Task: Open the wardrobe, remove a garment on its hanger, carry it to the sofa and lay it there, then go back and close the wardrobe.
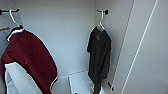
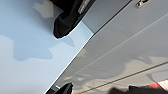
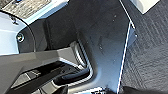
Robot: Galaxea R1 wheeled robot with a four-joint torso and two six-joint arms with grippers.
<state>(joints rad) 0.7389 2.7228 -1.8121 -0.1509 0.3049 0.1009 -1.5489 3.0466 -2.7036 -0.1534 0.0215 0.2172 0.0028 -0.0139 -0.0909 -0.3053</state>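
Garment (image 1: 99, 53) hanging on hanger (image 1: 101, 21) | wardrobe (image 1: 72, 37) open, white inside | gripper state: both open

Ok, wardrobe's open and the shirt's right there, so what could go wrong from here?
The hanger hooks over a short peg, so pulling straight out without lifting may snag it. The dark red garment hangs on the left and could be taken by mistake. The black shirt hangs close to the open door, leaving little room for an arm.
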